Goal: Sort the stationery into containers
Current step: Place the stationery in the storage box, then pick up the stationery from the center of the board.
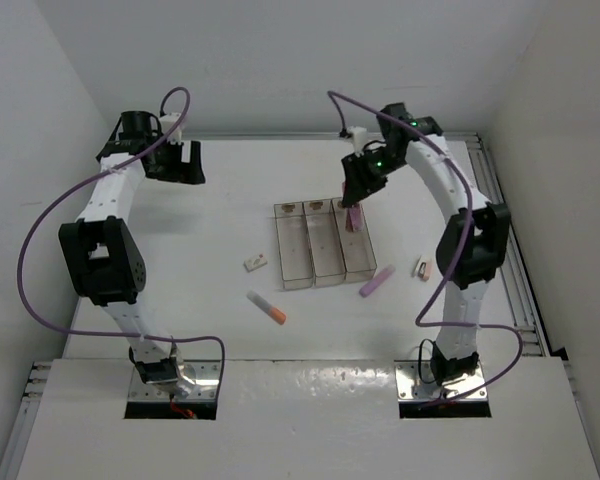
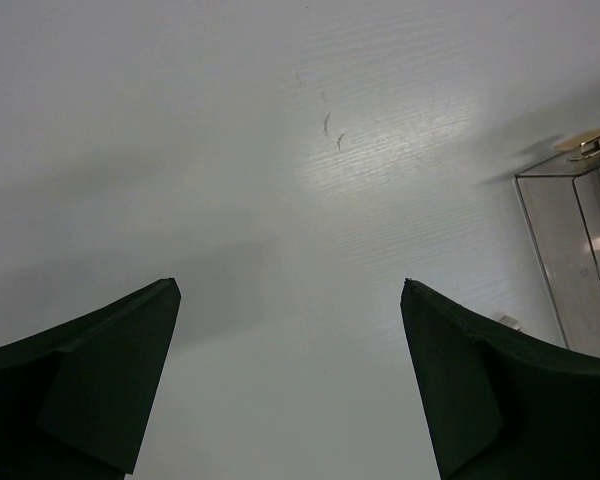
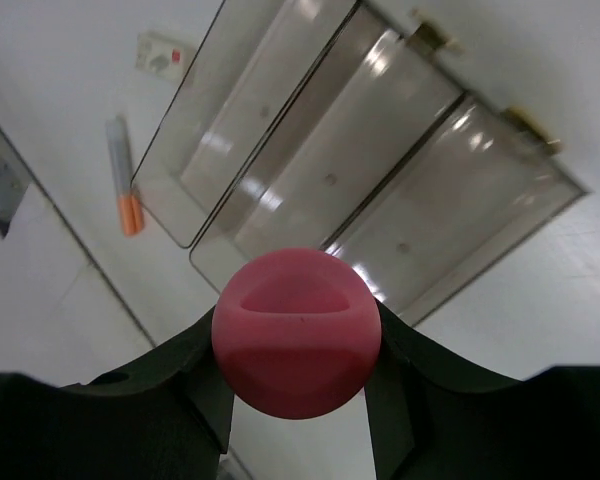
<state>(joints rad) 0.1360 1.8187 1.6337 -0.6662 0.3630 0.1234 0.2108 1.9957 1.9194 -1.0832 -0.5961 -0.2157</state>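
Note:
My right gripper [image 1: 355,207] is shut on the pink-capped short cylinder [image 1: 354,219], holding it upright over the far end of the rightmost of three joined clear containers [image 1: 325,256]. In the right wrist view the round pink cap [image 3: 297,332] fills the gap between the black fingers, with the containers [image 3: 280,150] below. The white eraser [image 1: 256,263] lies left of the bins, and the white stick with an orange end [image 1: 267,308] lies nearer. The lilac stick [image 1: 377,281] lies right of the bins. My left gripper [image 1: 185,165] is open at the far left, over bare table [image 2: 290,290].
A small white and tan item [image 1: 422,267] lies beside the right arm's upright link. White walls close the table at the back and both sides. A metal rail [image 1: 510,250] runs along the right edge. The left wrist view catches one bin's end [image 2: 580,250].

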